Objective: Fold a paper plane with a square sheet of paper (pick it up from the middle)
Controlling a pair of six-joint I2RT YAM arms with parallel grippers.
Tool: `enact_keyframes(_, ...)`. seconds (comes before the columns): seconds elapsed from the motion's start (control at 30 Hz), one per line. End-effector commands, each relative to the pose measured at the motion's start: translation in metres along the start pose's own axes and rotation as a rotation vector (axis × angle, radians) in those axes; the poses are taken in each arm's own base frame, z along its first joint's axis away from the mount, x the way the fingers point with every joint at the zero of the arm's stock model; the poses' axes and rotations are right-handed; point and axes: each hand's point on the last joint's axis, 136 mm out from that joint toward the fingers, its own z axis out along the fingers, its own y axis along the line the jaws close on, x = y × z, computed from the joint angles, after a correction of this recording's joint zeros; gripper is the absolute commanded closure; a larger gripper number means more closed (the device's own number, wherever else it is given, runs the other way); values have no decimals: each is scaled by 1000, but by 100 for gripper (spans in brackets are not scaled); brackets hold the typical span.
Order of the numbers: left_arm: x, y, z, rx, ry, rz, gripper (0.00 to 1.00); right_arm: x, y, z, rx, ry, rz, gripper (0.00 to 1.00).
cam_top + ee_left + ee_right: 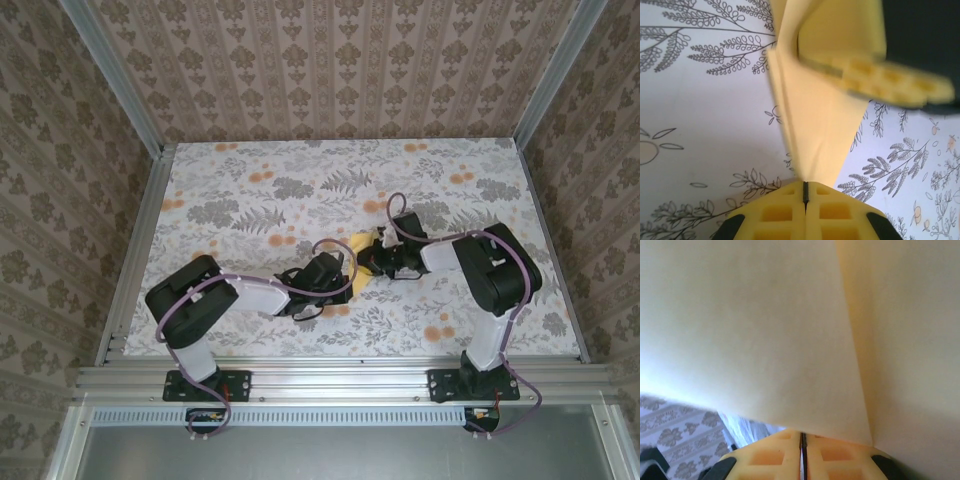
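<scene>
- Left gripper [805, 189]: its two moulded yellow fingers [777, 215], blocky with square recessed pockets, are pressed together with only a thin dark seam between them. They pinch the lower point of a thin, creased yellow paper sheet [815, 135].
- In the left wrist view the yellow paper sheet rises from that pinch as a widening wedge of several overlapped layers with long straight fold lines. Its top is cut off by the frame edge.
- Right gripper [802, 437]: its matching yellow pocketed fingers [837, 455] are slightly open, with the paper's edge meeting their tips. The sheet [765, 340] hangs so close to the lens that it looks pale, matte and soft-focused, with one crease running down the right side; the exact grip point is hard to make out.
- In the left wrist view one right-gripper finger [890, 82] lies blurred against the upper part of the sheet, and the dark body behind it is out of focus.
- From above, both grippers [342, 272] [376, 262] meet near the table's middle. The paper [362, 243] shows there as a small yellow patch between them, largely covered by the black wrists, so its overall outline cannot be judged.
- Flat tabletop [250, 170]: white covering printed with grey fern leaves and small round orange flowers.
- Surrounding wall panels [330, 70]: beige damask-patterned, framed by aluminium rails [340, 375].
</scene>
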Motion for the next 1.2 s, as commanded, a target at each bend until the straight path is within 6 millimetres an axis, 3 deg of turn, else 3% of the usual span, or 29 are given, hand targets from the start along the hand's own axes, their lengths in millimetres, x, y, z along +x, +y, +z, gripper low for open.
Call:
enact_keyframes(0.0, 42, 41, -7, -169, 165, 31, 100, -27, -37, -4, 117, -81, 31, 88)
enact_keyframes(0.1, 41, 40, -8, -177, 169, 42, 100, -32, -37, -3, 124, -81, 28, 87)
enact_keyframes(0.23, 22, 27, -17, -143, 109, 48, 100, -26, -37, -2, 116, -69, 44, 87)
enact_keyframes(0.43, -25, -18, -38, 8, -62, 53, 93, 5, -28, 4, 101, -55, 79, 87)
enact_keyframes(0.57, -39, -38, -39, 94, -121, 27, 90, 25, -21, 10, 104, -61, 109, 87)
enact_keyframes(0.8, -29, -31, -17, 86, -72, -11, 95, 37, -17, 12, 85, -81, 161, 87)
enact_keyframes(1.17, -12, 7, 2, -74, -16, -40, 100, 41, -16, 15, 78, -64, 169, 87)
